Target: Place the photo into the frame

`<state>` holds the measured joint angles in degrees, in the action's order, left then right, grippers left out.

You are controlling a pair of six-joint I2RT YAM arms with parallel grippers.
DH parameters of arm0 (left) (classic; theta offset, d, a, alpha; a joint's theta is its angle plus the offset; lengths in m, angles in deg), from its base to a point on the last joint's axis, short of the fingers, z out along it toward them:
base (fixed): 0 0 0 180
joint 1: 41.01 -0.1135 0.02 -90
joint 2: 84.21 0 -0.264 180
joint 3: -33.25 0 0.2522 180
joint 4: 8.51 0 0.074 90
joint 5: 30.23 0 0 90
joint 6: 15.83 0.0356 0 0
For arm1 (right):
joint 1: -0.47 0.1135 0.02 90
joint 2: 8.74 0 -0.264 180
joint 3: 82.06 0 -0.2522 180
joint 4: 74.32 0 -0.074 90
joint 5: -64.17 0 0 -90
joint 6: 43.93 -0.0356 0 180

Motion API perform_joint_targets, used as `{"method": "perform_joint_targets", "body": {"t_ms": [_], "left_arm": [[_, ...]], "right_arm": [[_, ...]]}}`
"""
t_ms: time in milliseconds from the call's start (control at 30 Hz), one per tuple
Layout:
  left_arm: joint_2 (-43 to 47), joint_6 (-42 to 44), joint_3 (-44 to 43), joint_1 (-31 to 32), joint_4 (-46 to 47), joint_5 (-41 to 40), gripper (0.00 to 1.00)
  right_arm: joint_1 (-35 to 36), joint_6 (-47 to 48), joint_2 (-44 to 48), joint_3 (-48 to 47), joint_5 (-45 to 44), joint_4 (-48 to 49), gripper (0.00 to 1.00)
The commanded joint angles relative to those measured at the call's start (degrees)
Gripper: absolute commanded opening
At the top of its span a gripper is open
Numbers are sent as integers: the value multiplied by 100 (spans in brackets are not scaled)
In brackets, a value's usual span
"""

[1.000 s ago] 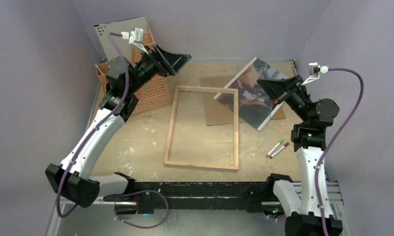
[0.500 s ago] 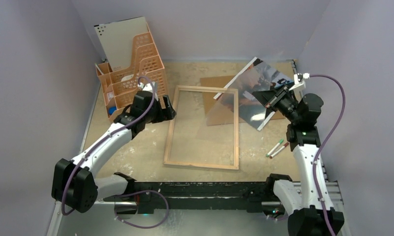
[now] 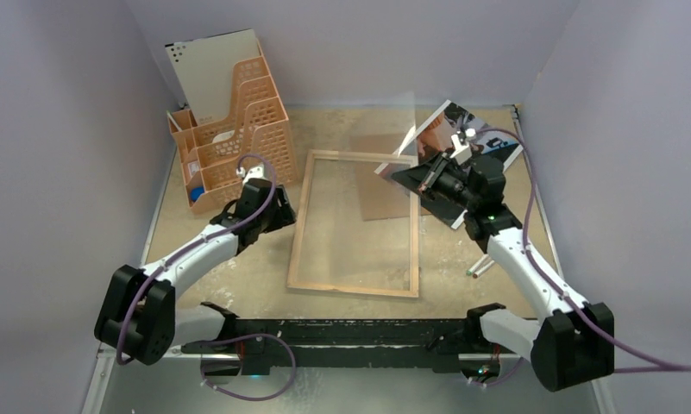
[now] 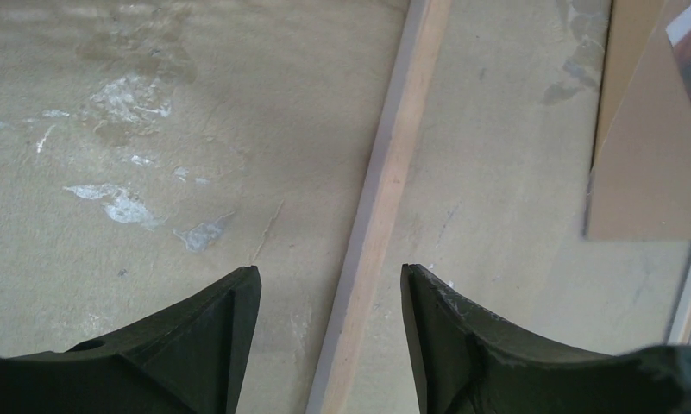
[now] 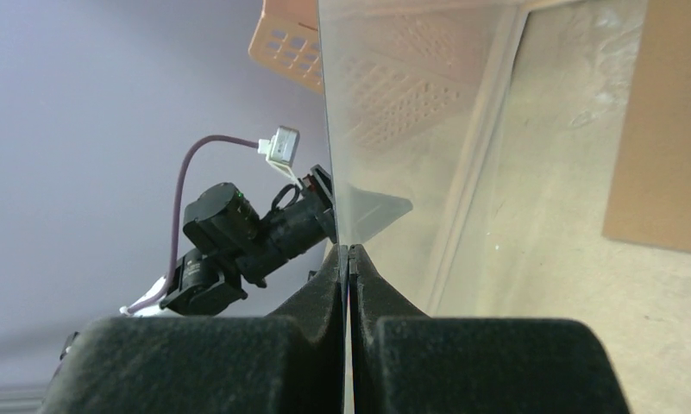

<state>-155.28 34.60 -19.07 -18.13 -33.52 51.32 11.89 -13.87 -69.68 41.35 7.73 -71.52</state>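
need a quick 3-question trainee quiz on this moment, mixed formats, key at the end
1. True or false: the right end effector is shut on the edge of a thin clear sheet held upright.
2. Pick one. The open fingers of the left end effector sit either side of:
A. a rail of the frame
B. a marker
C. the orange organiser
3. Fill in: the photo lies partly on a brown ___.

Key
1. True
2. A
3. board
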Motion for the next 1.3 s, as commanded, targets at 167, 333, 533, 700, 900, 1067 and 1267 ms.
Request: {"method": "perform_joint_targets", "body": {"t_ms": [167, 333, 533, 700, 900, 1067, 1267], "left_arm": [[-241, -341, 243, -46, 584, -430, 58], [-327, -400, 296, -46, 678, -433, 56], [-310, -612, 190, -46, 272, -889, 54], [-128, -687, 213, -46, 132, -1130, 54], [-122, -698, 269, -54, 167, -1095, 54], [-219, -583, 369, -55, 590, -554, 58], [-478, -495, 415, -55, 948, 15, 62]], "right_arm": [[766, -912, -629, -301, -630, 1263, 0], [886, -1346, -794, -411, -839, 1318, 0], [975, -1720, -1134, -311, -928, 1446, 0], [993, -1581, -1506, 49, -821, 1942, 0], [989, -1049, -1666, 258, -1160, 1585, 0], [985, -858, -1683, 582, -1362, 1361, 0], [987, -758, -1779, 825, -1543, 1442, 0]]}}
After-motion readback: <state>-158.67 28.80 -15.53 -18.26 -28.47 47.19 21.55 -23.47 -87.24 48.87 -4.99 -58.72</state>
